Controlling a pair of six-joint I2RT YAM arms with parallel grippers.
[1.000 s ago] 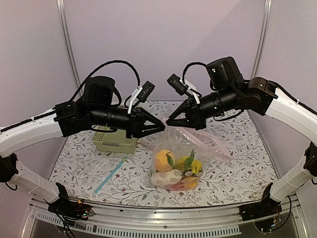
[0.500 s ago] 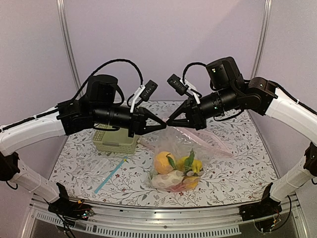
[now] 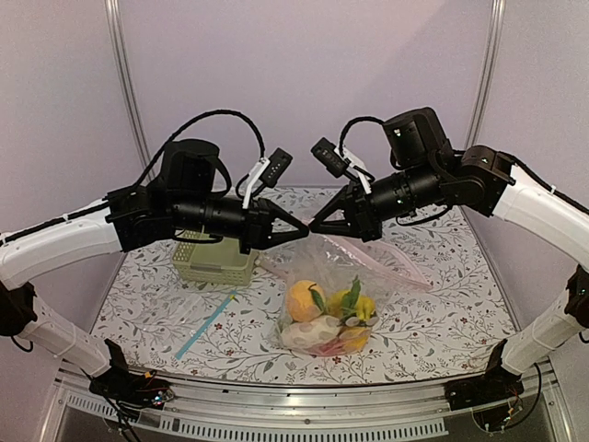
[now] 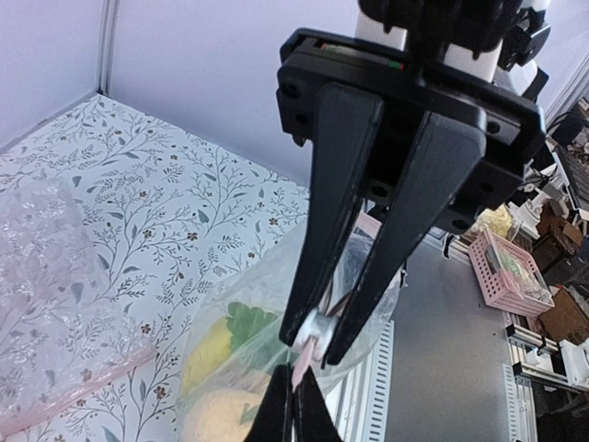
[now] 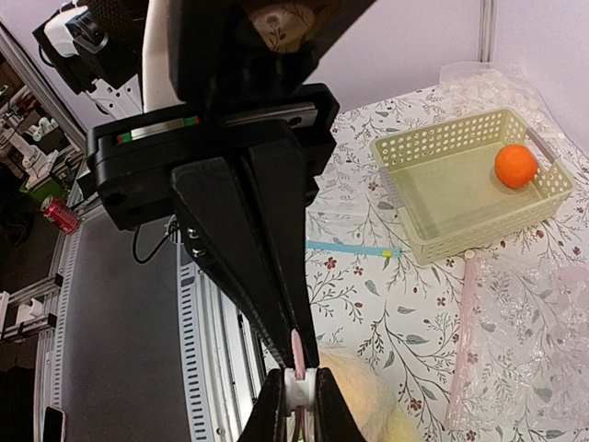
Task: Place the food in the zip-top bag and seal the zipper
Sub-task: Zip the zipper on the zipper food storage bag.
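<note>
Nearest the arm bases, the zip-top bag (image 3: 327, 276) hangs down to the bench (image 3: 442, 313), its lower end bulging with the food (image 3: 317, 318). Inside are one round orange-yellow fruit with a leaf, one white piece below it, yellow pieces and green leaves at its three o'clock, and something red underneath; crinkled plastic hides the full count. At nine o'clock of that bag lies one flat clear bag (image 3: 179, 311) with a blue strip (image 3: 204, 324). Further back, at ten o'clock, stands one pale green lattice basket (image 3: 213, 265); the right wrist view shows a single orange ball (image 5: 515, 166) in it. Above the hanging bag, at its twelve o'clock, the left end effector (image 3: 296, 232) and the right end effector (image 3: 318, 226) meet tip to tip, both clenched on the pink zipper (image 5: 465, 341), whose free length trails toward four o'clock
</note>
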